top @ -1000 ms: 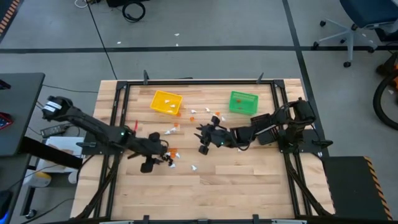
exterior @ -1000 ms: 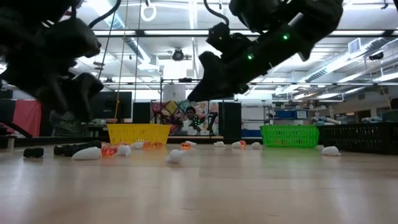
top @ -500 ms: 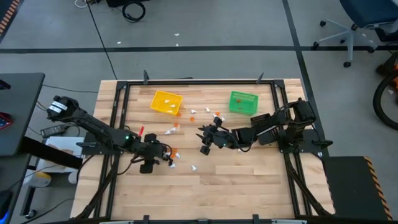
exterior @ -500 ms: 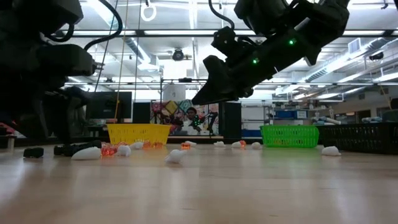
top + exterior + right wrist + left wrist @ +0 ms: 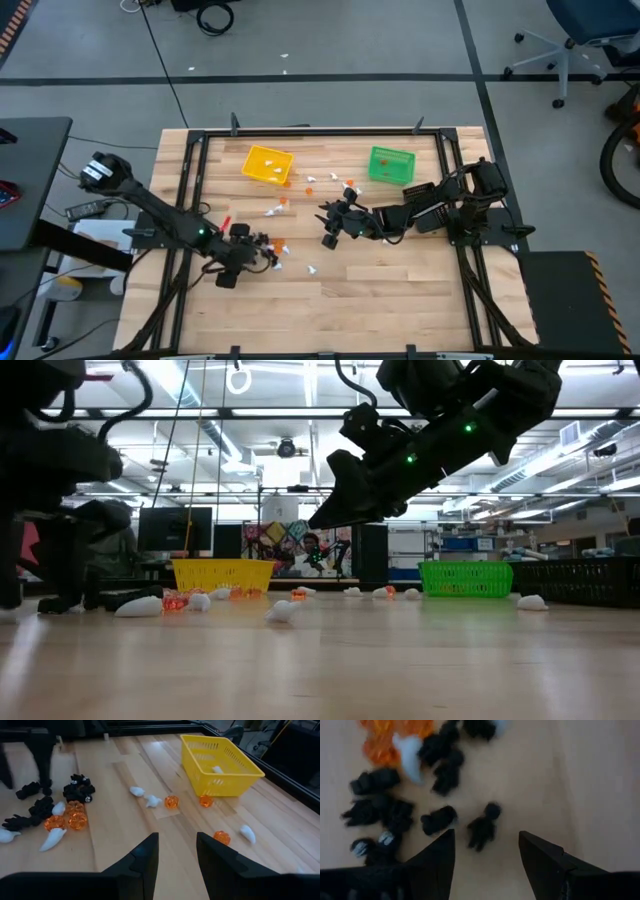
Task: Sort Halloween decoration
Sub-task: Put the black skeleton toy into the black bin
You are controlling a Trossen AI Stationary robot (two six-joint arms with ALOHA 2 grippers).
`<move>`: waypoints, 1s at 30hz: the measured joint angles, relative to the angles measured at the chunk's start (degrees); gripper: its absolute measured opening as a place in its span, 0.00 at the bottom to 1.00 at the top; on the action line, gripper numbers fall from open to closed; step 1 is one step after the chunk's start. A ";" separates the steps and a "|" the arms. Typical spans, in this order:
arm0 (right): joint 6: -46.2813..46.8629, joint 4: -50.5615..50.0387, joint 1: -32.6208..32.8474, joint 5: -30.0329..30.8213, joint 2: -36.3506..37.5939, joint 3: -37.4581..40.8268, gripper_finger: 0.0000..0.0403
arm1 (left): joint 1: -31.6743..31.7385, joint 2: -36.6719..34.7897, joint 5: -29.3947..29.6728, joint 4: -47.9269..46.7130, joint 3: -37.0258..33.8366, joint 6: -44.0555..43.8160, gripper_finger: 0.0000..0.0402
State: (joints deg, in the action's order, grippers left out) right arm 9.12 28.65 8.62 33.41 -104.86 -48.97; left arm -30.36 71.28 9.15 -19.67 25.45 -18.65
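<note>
The Halloween decoration lies scattered mid-table. A cluster of black, orange and white trinkets (image 5: 272,250) sits left of centre, and more (image 5: 345,188) lie between the yellow bin (image 5: 268,163) and the green bin (image 5: 391,164). My left gripper (image 5: 486,836) is open and points steeply down over the black trinkets. One black figure (image 5: 482,826) lies on the wood between its fingertips, untouched. My right gripper (image 5: 177,840) hangs open above the table's middle (image 5: 325,226), nothing between its fingers.
The yellow bin (image 5: 220,765) holds a white piece. Orange balls (image 5: 65,821) and white pieces (image 5: 52,840) lie next to the black cluster (image 5: 80,787). A black frame (image 5: 310,132) rims the table. Bare wood (image 5: 380,300) stretches along the near side.
My left gripper has sunk toward the table and shifted a little toward the near left, tipping more steeply down over the black trinkets. Its fingers have stayed open.
</note>
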 joint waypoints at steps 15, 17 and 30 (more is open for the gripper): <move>0.14 0.01 0.00 -0.02 -0.02 0.00 0.34 | -1.41 2.88 4.34 1.08 0.16 -1.76 0.28; 0.14 0.01 0.00 -0.02 -0.02 0.00 0.34 | -1.37 2.89 4.62 1.06 0.16 -1.78 0.22; 0.12 -6.47 0.22 3.11 3.36 0.02 0.34 | -1.32 1.67 4.48 0.79 0.12 -2.94 0.01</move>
State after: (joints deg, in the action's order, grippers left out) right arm 9.24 22.18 8.84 36.52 -101.49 -48.95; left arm -31.67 72.95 13.63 -18.87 25.57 -21.59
